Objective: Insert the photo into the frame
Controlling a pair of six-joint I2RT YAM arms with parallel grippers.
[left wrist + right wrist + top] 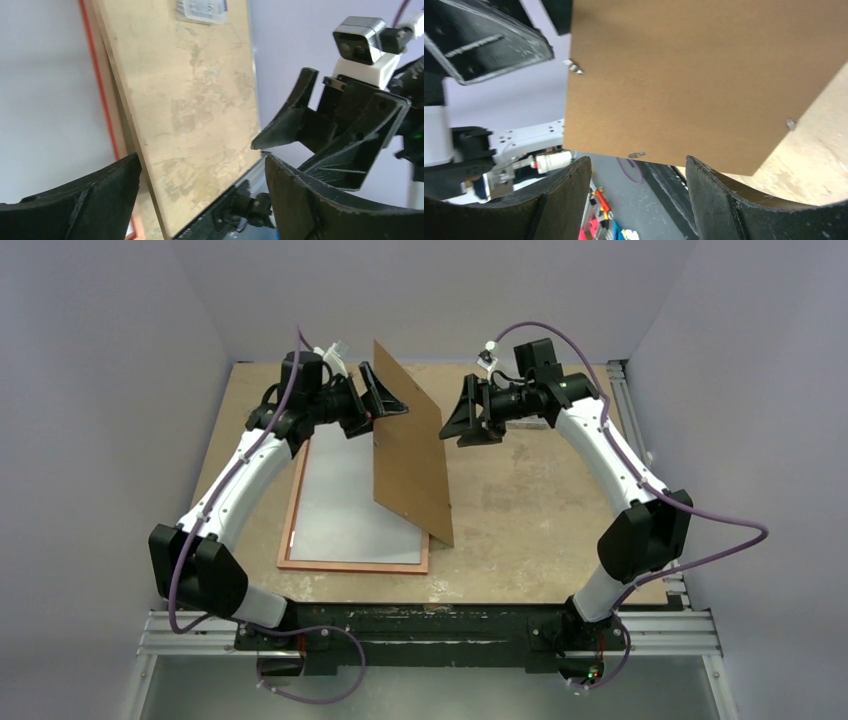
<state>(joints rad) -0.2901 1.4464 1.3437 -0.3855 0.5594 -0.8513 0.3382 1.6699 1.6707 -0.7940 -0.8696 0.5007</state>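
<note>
Pretty clearly a robotics lab test cell, not a home or a shop. A left arm (240,490) and a right arm (610,455) are bolted side by side onto a metal rail (690,635) at the near edge of a scuffed worktop (530,530). The worktop is boxed in by plain lavender walls (100,390). Purple cables (725,540) are looped loose, and a small camera (360,42) is mounted at a wrist.

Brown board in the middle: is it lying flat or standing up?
Standing, tilted: the brown board is up on edge, broad face sideways, beside the frame lying flat.
</note>
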